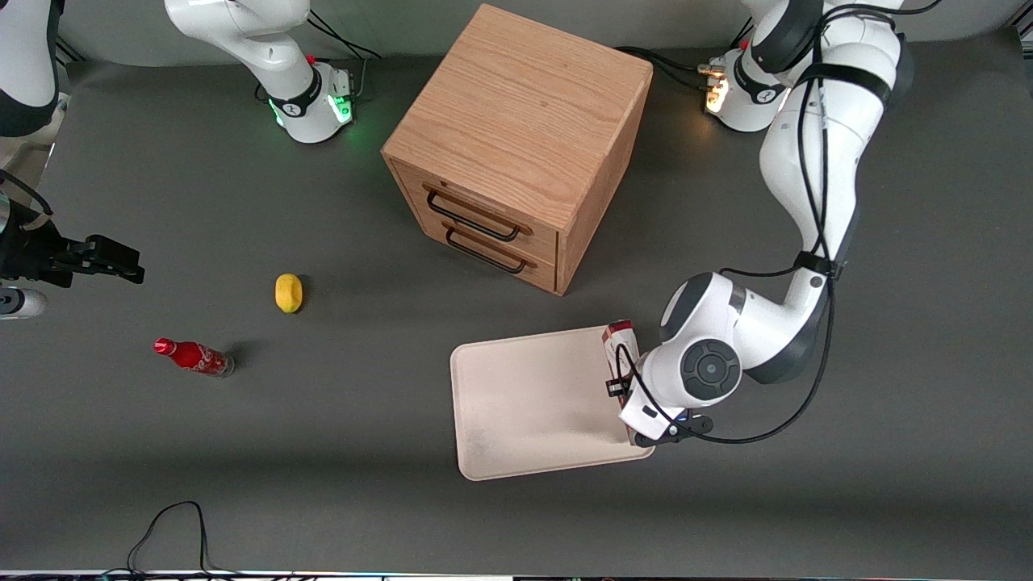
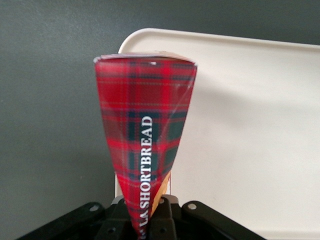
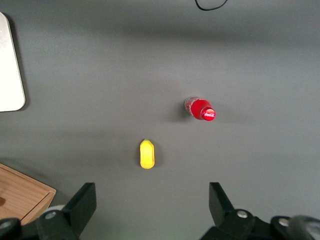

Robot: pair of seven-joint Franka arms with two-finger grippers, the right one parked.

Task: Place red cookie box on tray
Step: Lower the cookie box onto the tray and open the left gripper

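The red cookie box is a long tartan-red carton with white lettering. My left gripper is shut on one end of it, and the rest of the carton points away from the wrist. In the front view only the carton's white-labelled end shows beside the wrist; the gripper is mostly hidden under the arm. The cream-white tray lies in front of the wooden drawer cabinet, nearer the front camera. The box is over the tray's edge at the working arm's end. I cannot tell whether it touches the tray.
A wooden drawer cabinet with two black handles stands mid-table. A small yellow object and a red cola bottle lie toward the parked arm's end. A black cable loops at the table's front edge.
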